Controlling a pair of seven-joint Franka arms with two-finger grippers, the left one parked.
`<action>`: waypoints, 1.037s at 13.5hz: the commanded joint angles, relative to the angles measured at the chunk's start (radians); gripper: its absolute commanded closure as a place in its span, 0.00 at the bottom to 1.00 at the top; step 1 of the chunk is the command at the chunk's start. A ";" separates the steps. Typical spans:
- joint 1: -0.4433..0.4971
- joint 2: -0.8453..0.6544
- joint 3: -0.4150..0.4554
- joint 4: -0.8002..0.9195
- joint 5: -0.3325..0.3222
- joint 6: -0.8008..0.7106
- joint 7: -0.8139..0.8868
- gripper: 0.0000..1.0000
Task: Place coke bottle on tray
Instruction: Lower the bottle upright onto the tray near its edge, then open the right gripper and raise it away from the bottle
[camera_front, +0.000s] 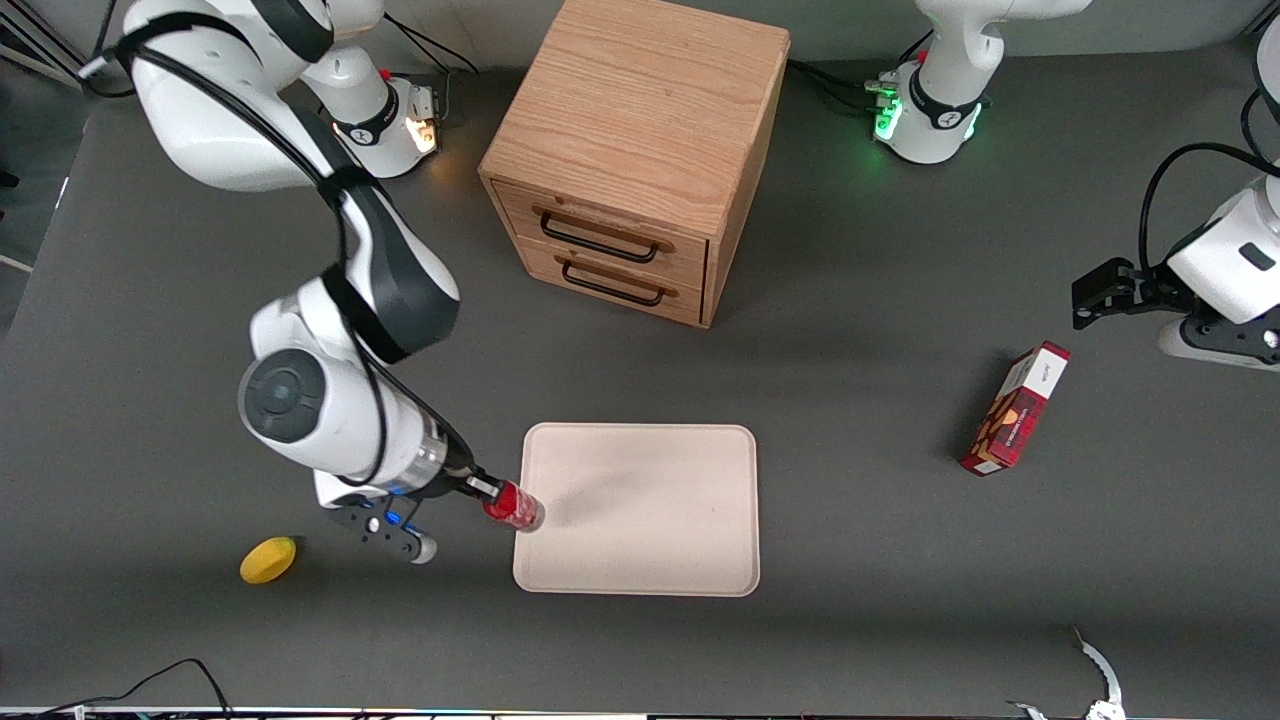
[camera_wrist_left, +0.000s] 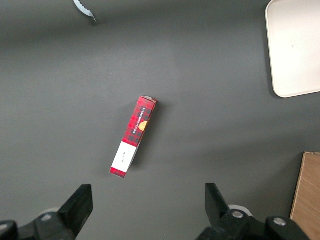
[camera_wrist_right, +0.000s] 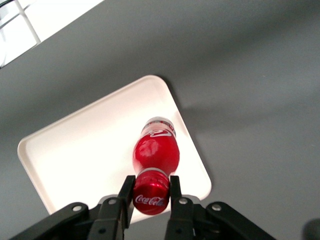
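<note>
Coke bottle (camera_wrist_right: 155, 150) between pincer (camera_wrist_right: 150, 192) fingers

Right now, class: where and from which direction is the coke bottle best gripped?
At the red cap and neck, from above. The coke bottle hangs tilted over the tray rim, and its cap is narrow enough to fit between the gripper fingers, already shut on it.

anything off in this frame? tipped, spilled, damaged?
Nothing spilled or damaged. The end effector is shut on the cap of the coke bottle, which hangs tilted over the tray edge nearest the working arm. The red carton lies on its side, askew, toward the parked arm's end of the table.
</note>
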 joint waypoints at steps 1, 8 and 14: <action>0.027 0.071 0.007 0.068 -0.066 0.042 0.078 1.00; 0.039 0.114 0.013 0.067 -0.119 0.087 0.112 0.00; -0.020 -0.113 0.083 0.065 -0.131 -0.218 -0.088 0.00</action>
